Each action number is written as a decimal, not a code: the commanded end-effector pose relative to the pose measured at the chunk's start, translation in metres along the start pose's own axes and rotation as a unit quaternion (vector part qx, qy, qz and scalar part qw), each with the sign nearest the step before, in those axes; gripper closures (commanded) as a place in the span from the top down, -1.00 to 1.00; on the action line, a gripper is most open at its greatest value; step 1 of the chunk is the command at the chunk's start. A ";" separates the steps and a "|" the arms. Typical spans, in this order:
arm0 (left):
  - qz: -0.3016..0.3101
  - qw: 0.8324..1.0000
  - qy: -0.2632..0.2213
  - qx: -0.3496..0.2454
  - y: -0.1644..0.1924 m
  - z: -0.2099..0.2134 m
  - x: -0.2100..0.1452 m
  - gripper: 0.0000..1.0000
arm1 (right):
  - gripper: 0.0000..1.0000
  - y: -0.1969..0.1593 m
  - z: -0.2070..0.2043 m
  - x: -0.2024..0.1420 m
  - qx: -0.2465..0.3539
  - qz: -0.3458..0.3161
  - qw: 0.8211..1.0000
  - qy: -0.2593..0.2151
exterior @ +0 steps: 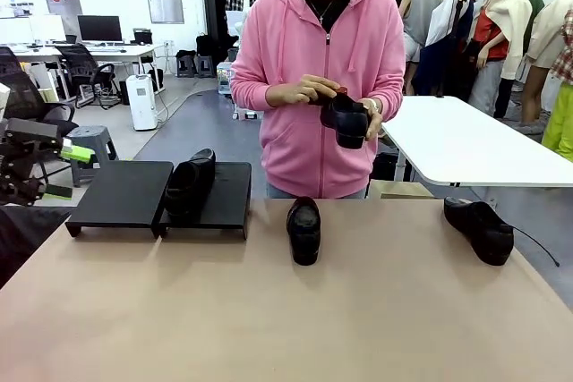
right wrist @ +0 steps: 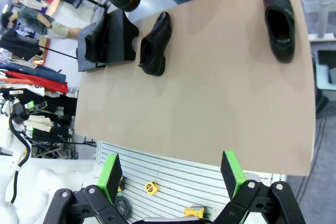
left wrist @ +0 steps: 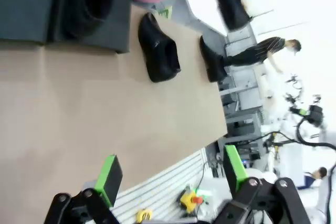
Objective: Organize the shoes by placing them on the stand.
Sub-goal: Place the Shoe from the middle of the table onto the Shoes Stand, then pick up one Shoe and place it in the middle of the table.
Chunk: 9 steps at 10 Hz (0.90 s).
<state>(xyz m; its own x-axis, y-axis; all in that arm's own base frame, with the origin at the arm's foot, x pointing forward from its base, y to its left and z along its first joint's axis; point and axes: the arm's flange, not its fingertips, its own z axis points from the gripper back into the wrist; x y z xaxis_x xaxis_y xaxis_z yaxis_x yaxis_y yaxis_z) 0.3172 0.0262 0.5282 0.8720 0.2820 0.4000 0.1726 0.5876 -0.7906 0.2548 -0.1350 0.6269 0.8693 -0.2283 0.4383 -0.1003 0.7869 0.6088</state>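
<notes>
Two sets of jaws gape; one shoe (exterior: 190, 183) sits on the stand (exterior: 226, 194), a person (exterior: 304, 140) holds another shoe (exterior: 347, 121).

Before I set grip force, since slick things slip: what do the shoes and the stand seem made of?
The shoes look like black leather or a synthetic lookalike, glossy: highlights sit on the toes. The stand looks like matte black painted board or plastic; its flat tops show no glare.
</notes>
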 end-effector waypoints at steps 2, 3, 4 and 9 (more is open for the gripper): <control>-0.042 0.996 0.079 0.015 -0.022 -0.007 0.010 1.00 | 1.00 0.002 0.001 0.000 0.008 0.008 1.000 -0.003; -0.042 0.996 0.079 0.015 -0.022 -0.007 0.010 1.00 | 1.00 0.002 0.001 0.000 0.008 0.008 1.000 -0.003; -0.042 0.996 0.079 0.015 -0.022 -0.007 0.010 1.00 | 1.00 0.002 0.001 0.000 0.008 0.008 1.000 -0.003; -0.042 0.996 0.079 0.015 -0.022 -0.007 0.010 1.00 | 1.00 0.002 0.001 0.000 0.008 0.008 1.000 -0.003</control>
<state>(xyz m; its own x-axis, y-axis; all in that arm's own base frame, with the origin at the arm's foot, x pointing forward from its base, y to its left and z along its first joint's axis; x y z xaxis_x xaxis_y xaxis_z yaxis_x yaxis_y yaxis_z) 0.3257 0.0078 0.5459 0.9166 0.1205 0.3813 0.2271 0.6280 -0.7444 0.2548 -0.1351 0.6269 0.8693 -0.2284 0.4383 -0.1002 0.7869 0.6088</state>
